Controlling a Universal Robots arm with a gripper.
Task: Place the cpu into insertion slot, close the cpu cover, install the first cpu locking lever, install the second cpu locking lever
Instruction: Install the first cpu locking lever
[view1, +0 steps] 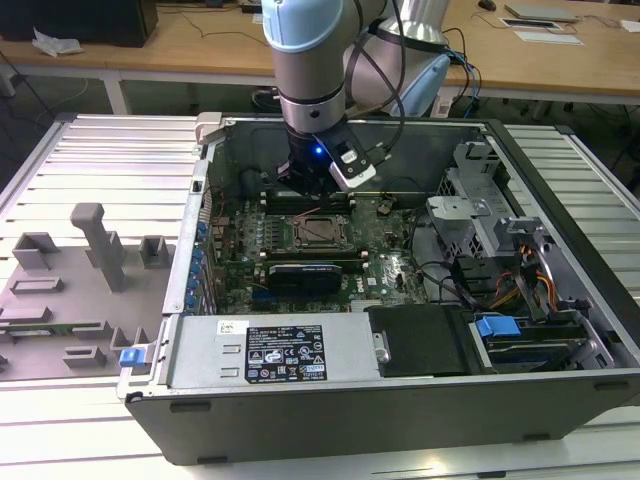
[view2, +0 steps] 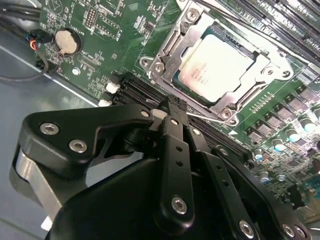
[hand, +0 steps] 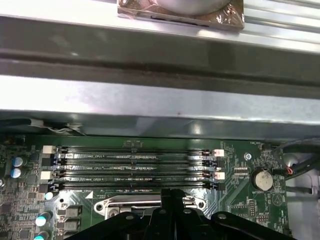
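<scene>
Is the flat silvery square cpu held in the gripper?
No, the cpu sits framed by the square steel cover, apart from the gripper.

Even room light, soft glare on the cpu (view2: 216, 64)

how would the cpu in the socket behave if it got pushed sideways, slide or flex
The cpu looks like a flat, metal-topped chip, so probably stiff and light. The cpu cover seems to lie over its edges, so a sideways push likely would not shift it. Its smooth top may be slippery.
</scene>
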